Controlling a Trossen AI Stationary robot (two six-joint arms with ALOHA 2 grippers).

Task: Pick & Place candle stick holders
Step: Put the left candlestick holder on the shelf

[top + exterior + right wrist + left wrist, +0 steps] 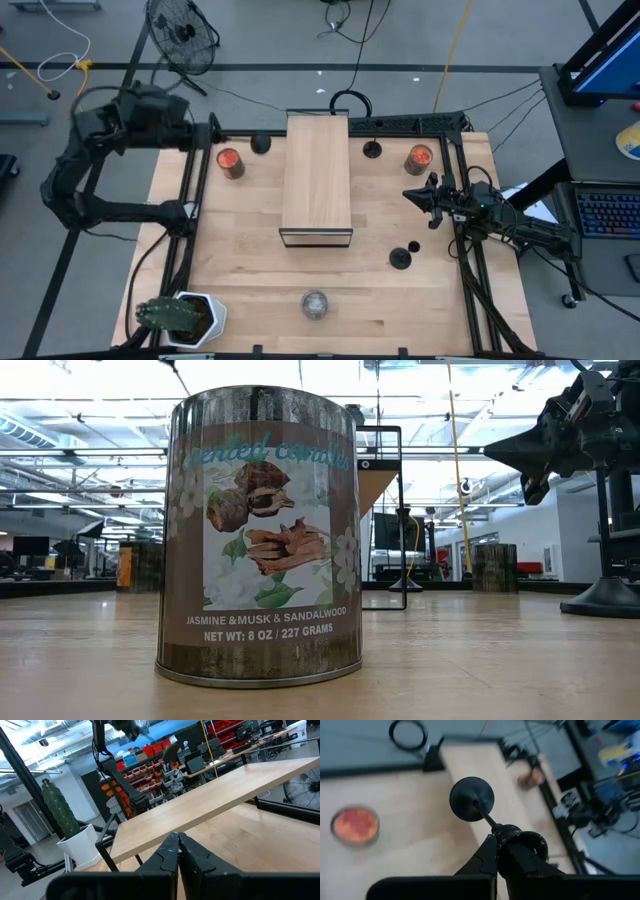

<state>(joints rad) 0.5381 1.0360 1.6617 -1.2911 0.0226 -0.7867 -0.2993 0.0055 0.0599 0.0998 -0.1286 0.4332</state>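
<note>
Your left gripper (pixel 495 842) grasps 1 candle stick holder (pixel 472 799) (stem clenched, disc base foremost), high at far left.

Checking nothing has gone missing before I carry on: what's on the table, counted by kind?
holders: 3
jars: 2
silver tin: 1
wooden box: 1
cactus: 1
Total: 8
</note>
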